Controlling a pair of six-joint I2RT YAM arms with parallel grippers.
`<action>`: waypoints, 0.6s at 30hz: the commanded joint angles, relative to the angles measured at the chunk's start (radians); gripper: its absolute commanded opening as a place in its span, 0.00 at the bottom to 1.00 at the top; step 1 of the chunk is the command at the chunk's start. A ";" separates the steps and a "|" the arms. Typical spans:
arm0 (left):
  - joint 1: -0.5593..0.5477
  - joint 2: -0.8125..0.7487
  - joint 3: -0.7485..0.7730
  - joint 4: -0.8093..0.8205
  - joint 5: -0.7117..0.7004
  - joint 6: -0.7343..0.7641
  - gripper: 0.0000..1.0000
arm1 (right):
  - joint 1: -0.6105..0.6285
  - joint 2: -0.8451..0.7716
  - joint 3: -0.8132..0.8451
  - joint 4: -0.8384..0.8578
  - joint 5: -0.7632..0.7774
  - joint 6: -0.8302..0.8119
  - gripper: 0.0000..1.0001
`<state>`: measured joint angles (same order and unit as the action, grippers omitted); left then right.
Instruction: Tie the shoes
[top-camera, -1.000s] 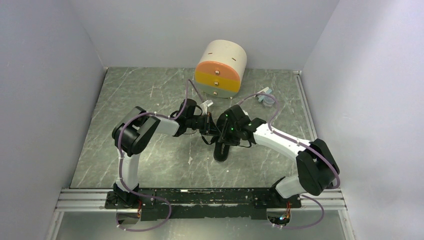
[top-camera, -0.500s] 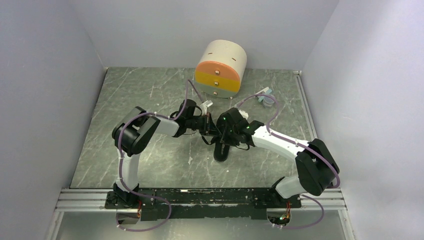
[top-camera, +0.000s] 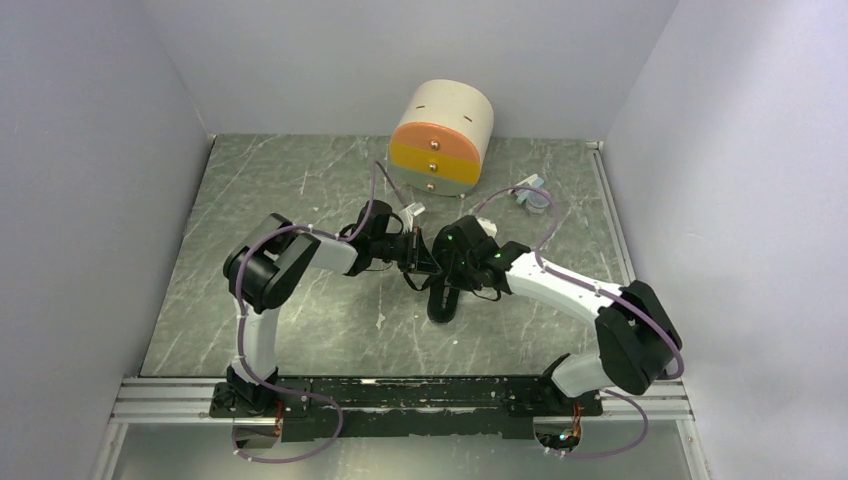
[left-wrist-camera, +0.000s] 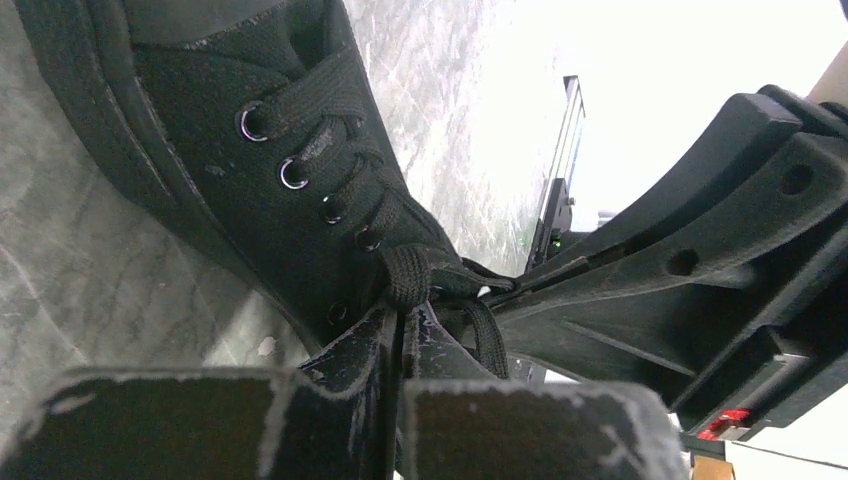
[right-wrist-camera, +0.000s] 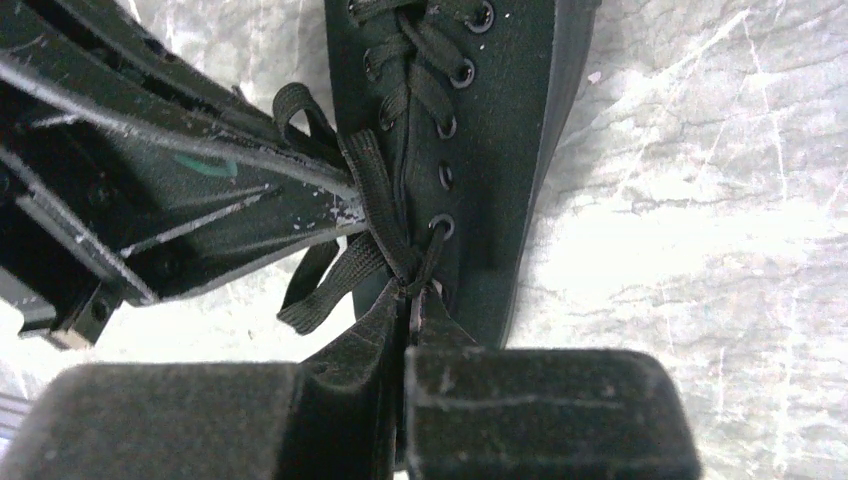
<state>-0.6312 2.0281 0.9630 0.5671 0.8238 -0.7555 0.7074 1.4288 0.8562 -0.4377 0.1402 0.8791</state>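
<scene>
Black laces (right-wrist-camera: 370, 190) are pinched at their crossing: left gripper (left-wrist-camera: 400, 322) and right gripper (right-wrist-camera: 412, 300) each clamp a strand, with the shoe (right-wrist-camera: 500, 150) just beyond their tips. Uneven pulling could slip a thin strand free or drag the shoe, which looks light.

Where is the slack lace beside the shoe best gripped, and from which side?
Probably the slack lace at its flat outer bend, where it sticks out clear of the shoe. Come from above on the side away from the shoe, pinching across the flat band; nearer the eyelets the left tool and right tool, shut on the lace, crowd it.
</scene>
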 joint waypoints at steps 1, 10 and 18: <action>-0.004 -0.044 0.012 -0.091 -0.014 0.063 0.07 | 0.003 -0.093 0.009 -0.087 -0.042 -0.106 0.00; 0.010 -0.167 0.029 -0.338 -0.072 0.253 0.52 | -0.055 -0.147 0.015 -0.314 -0.227 -0.294 0.00; 0.064 -0.389 -0.021 -0.651 -0.394 0.515 0.97 | -0.212 -0.204 0.001 -0.355 -0.223 -0.413 0.00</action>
<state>-0.5850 1.7538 0.9676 0.1001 0.6640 -0.4183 0.5472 1.2591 0.8566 -0.7433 -0.0776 0.5518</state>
